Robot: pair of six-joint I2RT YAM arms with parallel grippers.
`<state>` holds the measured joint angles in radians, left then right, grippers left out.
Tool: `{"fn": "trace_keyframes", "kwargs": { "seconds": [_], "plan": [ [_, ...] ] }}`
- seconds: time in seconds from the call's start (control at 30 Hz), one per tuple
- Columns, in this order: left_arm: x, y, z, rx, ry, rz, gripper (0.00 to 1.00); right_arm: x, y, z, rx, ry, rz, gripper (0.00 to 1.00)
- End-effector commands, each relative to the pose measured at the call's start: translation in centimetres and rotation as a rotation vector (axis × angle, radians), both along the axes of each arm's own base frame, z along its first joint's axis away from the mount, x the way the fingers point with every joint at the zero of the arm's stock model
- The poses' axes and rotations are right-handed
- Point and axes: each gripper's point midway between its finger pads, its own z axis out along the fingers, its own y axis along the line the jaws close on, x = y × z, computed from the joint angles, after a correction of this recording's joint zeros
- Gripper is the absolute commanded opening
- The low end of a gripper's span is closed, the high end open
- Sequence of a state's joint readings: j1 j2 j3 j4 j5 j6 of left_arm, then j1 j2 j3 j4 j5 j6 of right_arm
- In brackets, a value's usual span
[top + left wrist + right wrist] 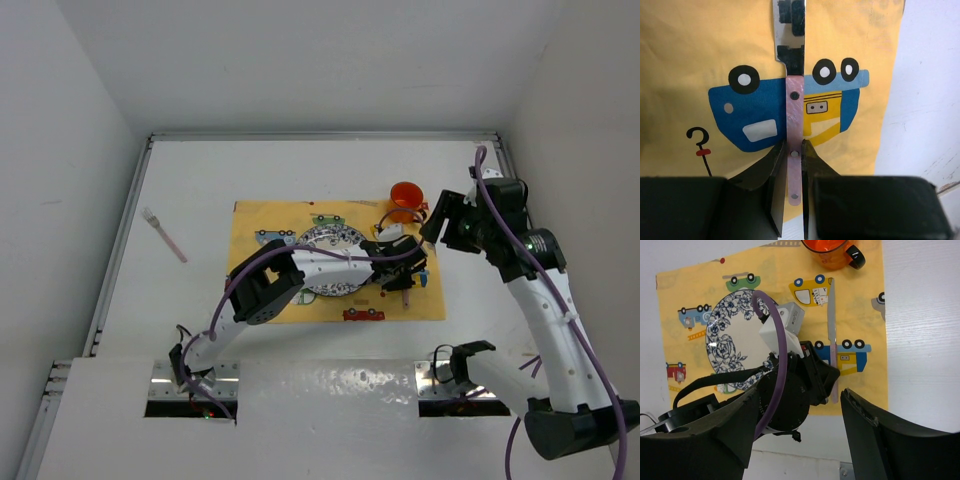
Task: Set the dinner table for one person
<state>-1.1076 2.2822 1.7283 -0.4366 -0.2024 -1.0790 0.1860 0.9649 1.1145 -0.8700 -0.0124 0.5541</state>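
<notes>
The white dinner table (300, 170) carries a yellow car-print placemat (258, 292) with a blue floral plate (325, 238) on it. An orange mug (405, 195) stands at the mat's far right corner. A knife with a pink handle (794, 115) lies on the mat right of the plate, blade pointing away; it also shows in the right wrist view (831, 315). My left gripper (794, 145) reaches over the plate and is shut on the knife's handle. My right gripper (440, 225) hovers open and empty above the mat's right side. A pink fork (165, 235) lies on the bare table far left.
Metal edge rails (125, 240) bound the table on the left, back and right, with white walls beyond. The left arm (300, 270) lies across the plate. The mug (832, 250) stands just beyond the knife's tip.
</notes>
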Motion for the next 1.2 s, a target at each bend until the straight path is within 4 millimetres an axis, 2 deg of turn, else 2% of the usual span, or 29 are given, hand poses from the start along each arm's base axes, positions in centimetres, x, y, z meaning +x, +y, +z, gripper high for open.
{"fn": "trace_keyframes", "kwargs": {
  "seconds": [0.0,0.07,0.23,0.57,0.77,0.8,0.87,0.9,0.93,0.97,1.0,1.03,1.07,1.13,1.17],
  "plan": [
    [-0.7,-0.5,-0.1,-0.013,0.010,0.001,0.07,0.0,0.4,0.7,0.019,-0.028,0.013,0.66],
    [-1.0,-0.5,-0.1,-0.022,0.017,-0.002,0.16,0.0,0.4,0.6,0.018,-0.029,0.014,0.66],
    [-1.3,-0.9,0.3,-0.043,0.027,-0.014,0.27,-0.1,0.4,0.7,0.020,-0.033,0.013,0.67],
    [-1.5,-0.7,2.2,-0.073,0.016,-0.021,0.33,-0.1,0.0,1.7,0.006,-0.062,0.005,0.67],
    [-1.5,-0.3,4.8,-0.090,-0.019,-0.047,0.37,-0.1,-0.6,2.8,-0.021,-0.087,-0.013,0.68],
    [-1.4,0.1,5.8,-0.094,-0.031,-0.049,0.38,-0.1,-0.7,3.1,-0.021,-0.096,-0.015,0.68],
    [-0.9,1.7,6.7,-0.045,-0.068,-0.047,0.39,0.0,-0.8,3.3,-0.024,-0.103,-0.018,0.68],
    [-0.3,2.7,8.7,-0.054,-0.095,-0.032,0.41,0.1,-0.8,3.5,-0.027,-0.108,-0.019,0.68],
    [-0.1,4.5,8.4,-0.010,-0.104,-0.015,0.42,0.1,-0.9,3.5,-0.030,-0.110,-0.020,0.68],
    [0.3,5.7,9.0,0.003,-0.118,-0.010,0.42,0.1,-0.9,3.4,-0.034,-0.108,-0.021,0.68],
    [1.6,7.7,11.5,-0.017,-0.152,0.030,0.43,0.1,-0.9,3.2,-0.037,-0.102,-0.019,0.68],
    [1.8,9.8,11.2,0.015,-0.153,0.047,0.44,0.2,-1.0,3.1,-0.039,-0.101,-0.020,0.68],
    [3.3,12.2,13.9,-0.006,-0.194,0.091,0.46,0.1,-0.9,3.0,-0.037,-0.098,-0.018,0.68],
    [4.4,16.9,14.2,0.077,-0.225,0.150,0.48,0.1,-0.8,2.6,-0.035,-0.094,-0.014,0.68],
    [5.6,21.4,15.2,0.129,-0.246,0.235,0.50,0.0,-0.8,2.4,-0.035,-0.091,-0.013,0.68]
  ]
}}
